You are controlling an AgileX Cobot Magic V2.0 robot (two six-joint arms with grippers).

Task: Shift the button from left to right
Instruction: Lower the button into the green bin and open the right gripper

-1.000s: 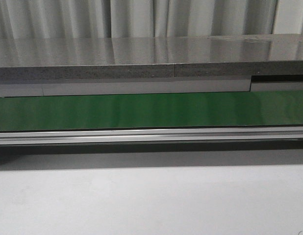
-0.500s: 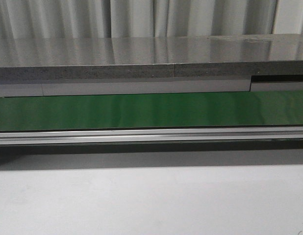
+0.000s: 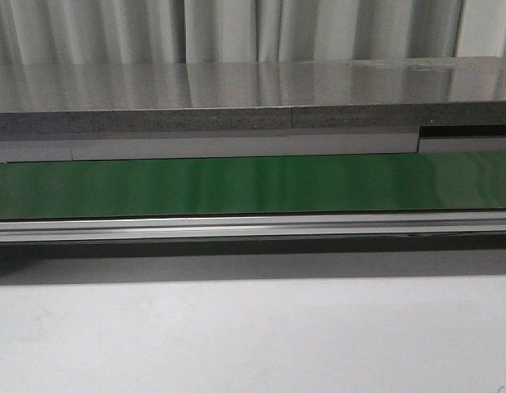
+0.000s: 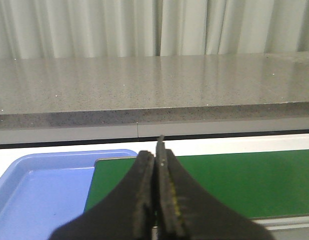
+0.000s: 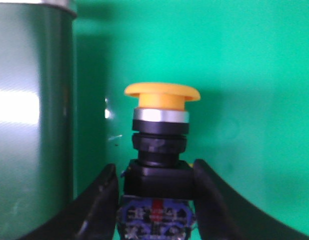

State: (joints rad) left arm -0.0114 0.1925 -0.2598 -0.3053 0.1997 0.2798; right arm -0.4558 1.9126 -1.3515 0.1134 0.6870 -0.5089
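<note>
The button (image 5: 162,125) shows only in the right wrist view: a round yellow-orange head, a silver ring, and a black boxy body with blue and red marks. It stands between the two black fingers of my right gripper (image 5: 154,172), which press on both sides of its body over a bright green surface (image 5: 254,75). My left gripper (image 4: 155,152) is shut and empty, above the place where a blue tray (image 4: 39,185) meets the green belt (image 4: 244,180). Neither gripper nor the button shows in the front view.
The green conveyor belt (image 3: 253,184) runs across the front view behind a metal rail (image 3: 253,227), with a grey stone counter (image 3: 237,98) beyond and a white table (image 3: 253,336) in front. A dark green cylinder (image 5: 32,125) stands beside the button.
</note>
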